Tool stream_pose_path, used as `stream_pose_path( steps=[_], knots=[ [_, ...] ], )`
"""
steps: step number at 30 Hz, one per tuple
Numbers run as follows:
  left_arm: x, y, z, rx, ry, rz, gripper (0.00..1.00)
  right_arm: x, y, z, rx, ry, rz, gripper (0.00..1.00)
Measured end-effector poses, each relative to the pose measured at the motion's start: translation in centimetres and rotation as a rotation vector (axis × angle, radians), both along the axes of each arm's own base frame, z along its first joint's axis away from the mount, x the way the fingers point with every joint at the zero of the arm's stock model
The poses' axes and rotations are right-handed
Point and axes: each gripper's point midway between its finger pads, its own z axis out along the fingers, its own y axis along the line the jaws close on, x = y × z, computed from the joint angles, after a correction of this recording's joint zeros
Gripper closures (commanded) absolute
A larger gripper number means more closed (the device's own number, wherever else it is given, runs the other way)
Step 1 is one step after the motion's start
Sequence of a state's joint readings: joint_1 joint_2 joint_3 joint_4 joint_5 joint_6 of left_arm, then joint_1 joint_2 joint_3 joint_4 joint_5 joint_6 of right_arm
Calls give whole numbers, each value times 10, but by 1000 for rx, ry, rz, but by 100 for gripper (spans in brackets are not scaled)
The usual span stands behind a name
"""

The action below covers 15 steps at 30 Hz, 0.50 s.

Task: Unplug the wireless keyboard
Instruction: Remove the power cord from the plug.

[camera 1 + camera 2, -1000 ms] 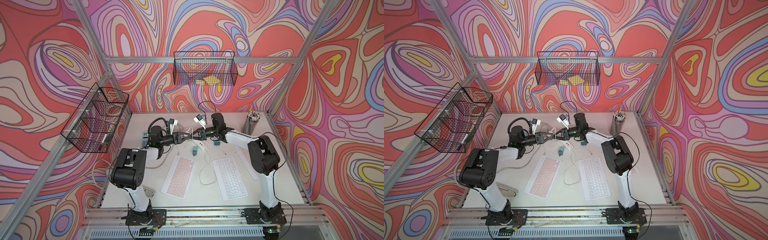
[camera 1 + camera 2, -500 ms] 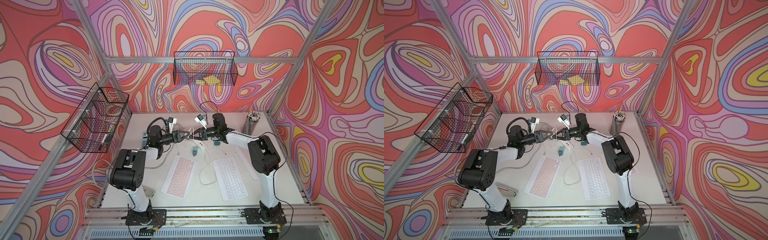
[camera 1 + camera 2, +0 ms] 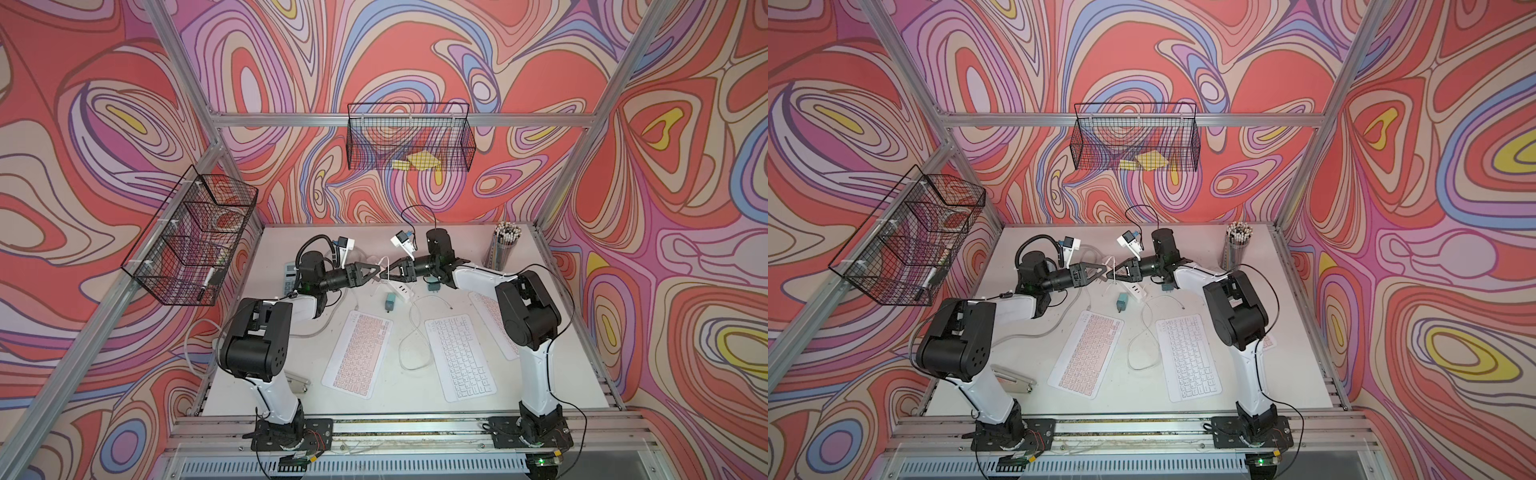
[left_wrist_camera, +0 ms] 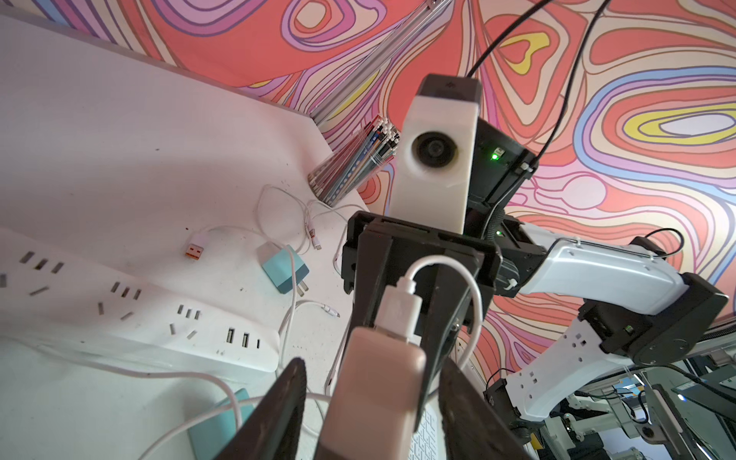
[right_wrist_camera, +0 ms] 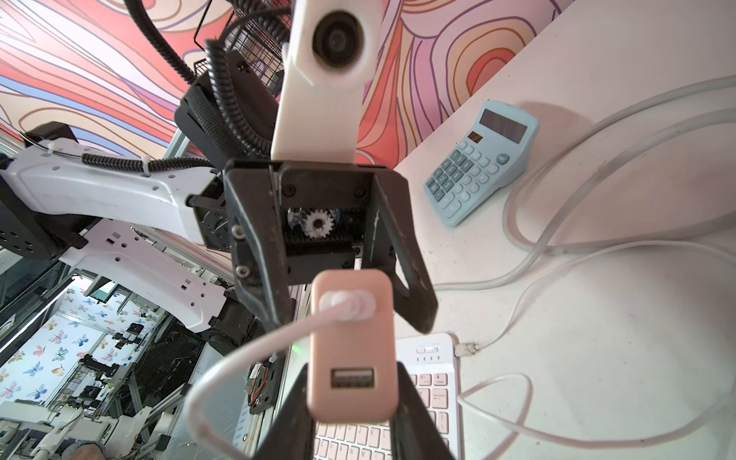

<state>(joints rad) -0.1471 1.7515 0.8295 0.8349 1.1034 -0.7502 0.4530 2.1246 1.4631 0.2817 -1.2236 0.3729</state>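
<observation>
Above the power strip (image 3: pixel 401 286), toward the back of the table (image 3: pixel 409 397), both arms fold inward with wrists level. The left gripper (image 3: pixel 377 272) and right gripper (image 3: pixel 392 273) point at each other, tip to tip. The right fingers pinch the pink adapter, the white plug (image 4: pixel 398 310) seated in it. The left jaws bracket the adapter, parted, with gaps showing beside it. A cable (image 3: pixel 405 353) loops between the pink keyboard (image 3: pixel 358 354) and white keyboard (image 3: pixel 459 357), both lying flat nearer the bases. The key legends are too blurred to read.
</observation>
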Motion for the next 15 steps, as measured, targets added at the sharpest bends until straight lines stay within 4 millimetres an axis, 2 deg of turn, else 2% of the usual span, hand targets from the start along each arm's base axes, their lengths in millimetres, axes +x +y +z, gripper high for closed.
stream_pose_path(
  steps=[4, 11, 15],
  knots=[
    [-1, -1, -3, 11, 0, -2, 51, 0, 0, 0, -1, 6, -2, 91],
    [-2, -3, 5, -21, -33, -27, 77, -1, -3, 1, 4, 25, 9, 88],
    [-5, -5, 7, -28, -60, -57, 83, -3, -7, 3, 11, 56, 30, 83]
  ],
)
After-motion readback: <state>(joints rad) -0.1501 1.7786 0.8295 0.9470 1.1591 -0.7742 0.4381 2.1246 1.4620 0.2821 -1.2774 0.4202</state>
